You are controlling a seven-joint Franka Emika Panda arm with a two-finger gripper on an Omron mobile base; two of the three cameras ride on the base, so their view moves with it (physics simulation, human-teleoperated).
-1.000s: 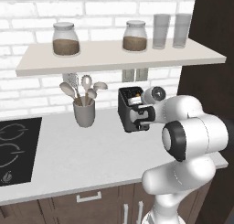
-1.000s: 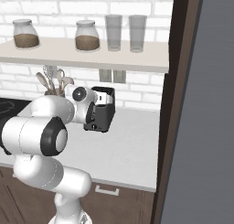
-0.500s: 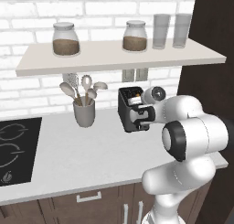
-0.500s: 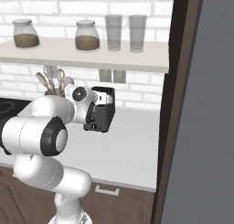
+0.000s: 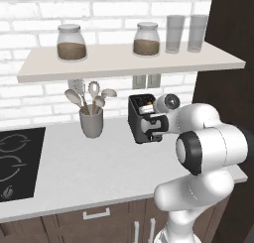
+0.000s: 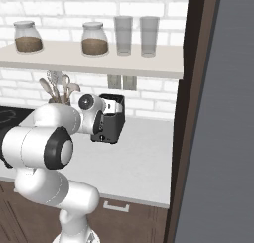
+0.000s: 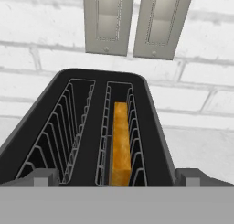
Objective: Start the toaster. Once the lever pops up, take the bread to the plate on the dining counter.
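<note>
Toaster (image 5: 141, 119) upright on the white desk (image 5: 94, 172) near the brick wall, narrow end facing the arm, slots running away toward the wall. Bread (image 7: 120, 143) stands on edge, sunk in the right-hand slot, golden crust up. Arm is folded, tool (image 7: 117, 176) level above the near end, fingers spread wide, gripping nothing.

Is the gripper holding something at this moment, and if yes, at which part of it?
Nothing is held. The gripper is open, its fingertips wide apart above the toaster, and the bread sits untouched in the right slot.
</note>
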